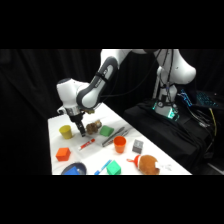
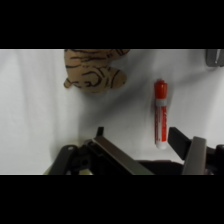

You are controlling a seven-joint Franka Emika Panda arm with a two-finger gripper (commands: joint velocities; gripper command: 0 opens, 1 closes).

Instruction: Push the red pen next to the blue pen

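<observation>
The red pen (image 1: 87, 145) lies on the white table (image 1: 57, 122) just in front of my gripper (image 1: 81, 133), which hangs low between the yellow cup and the tiger plush. In the wrist view the red pen (image 2: 160, 115) lies lengthwise, its whitish end near my right finger (image 2: 178, 139); the left finger (image 2: 99, 134) stands far from it. My gripper (image 2: 139, 137) is open and holds nothing. The blue pen (image 1: 104, 167) lies near the table's front edge, between the blue bowl and a green cube.
A yellow cup (image 1: 66, 131), a tiger plush (image 1: 93, 127) (image 2: 95, 72), a green block (image 1: 106, 131), dark tongs (image 1: 116, 136), an orange cup (image 1: 119, 144), a grey block (image 1: 137, 146), a red-orange cube (image 1: 63, 154), a blue bowl (image 1: 74, 170), a green cube (image 1: 113, 168) and a brown plush (image 1: 147, 164) crowd the table.
</observation>
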